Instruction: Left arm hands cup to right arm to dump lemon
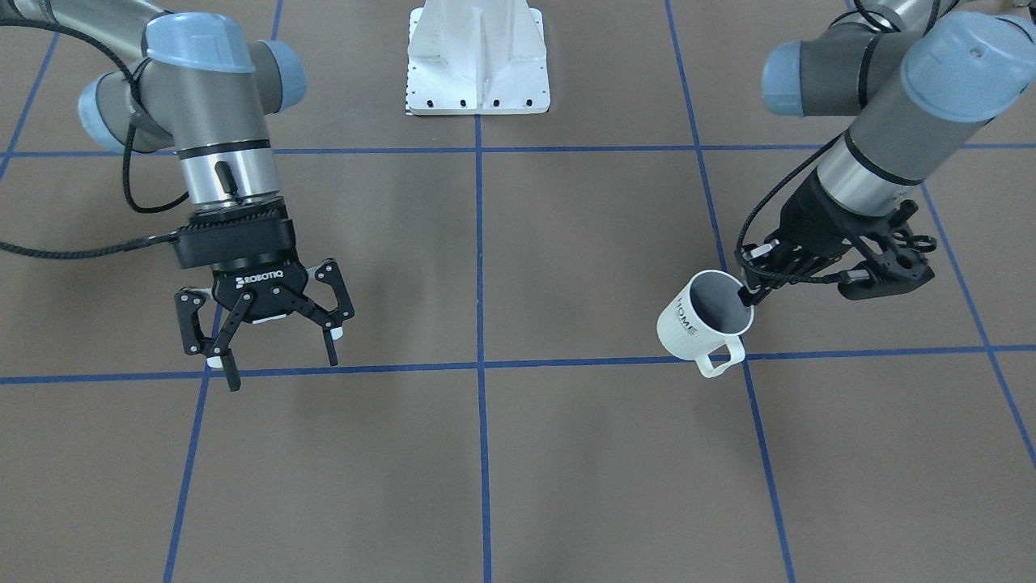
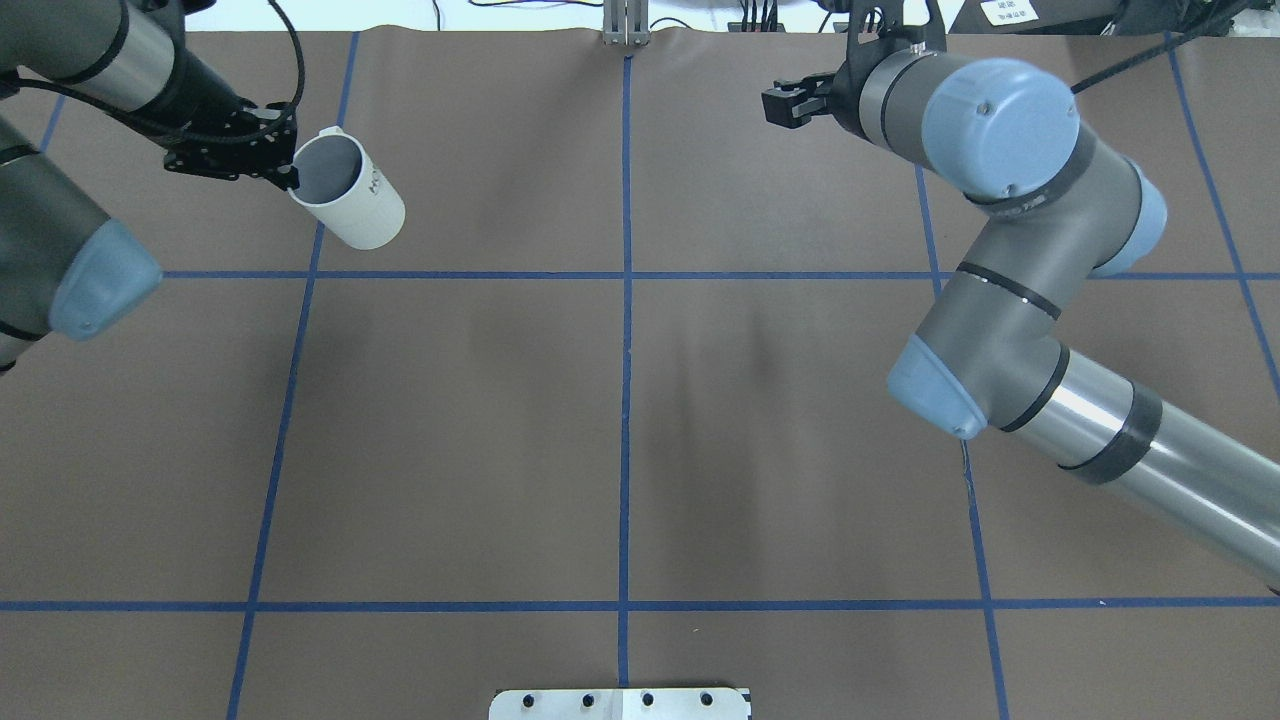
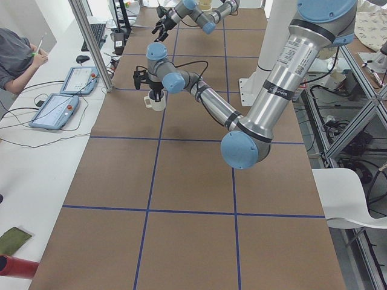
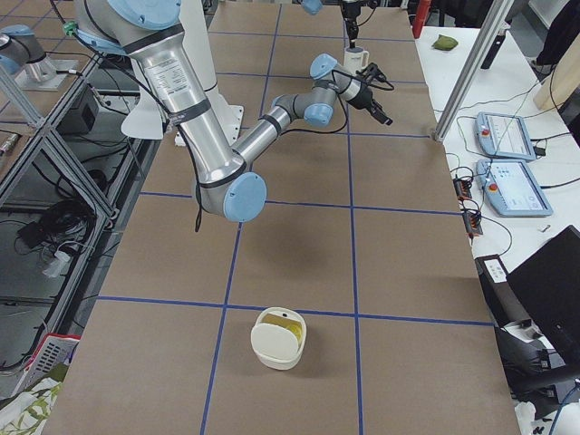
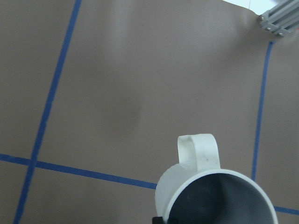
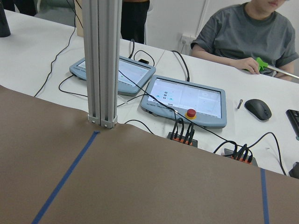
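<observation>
My left gripper is shut on the rim of the white cup, which reads "HOME" and hangs tilted with its handle toward the camera. The cup's grey inside looks empty; no lemon shows in it. It also shows in the overhead view at the far left, in the left wrist view and in the exterior left view. My right gripper, marked "ROBOTIQ", is open and empty, well apart from the cup across the table. It shows small in the exterior right view.
The white robot base plate sits at the table's middle edge. A white container with something yellow inside stands near the table's end on my right. An aluminium post, control tablets and an operator are beyond the far edge.
</observation>
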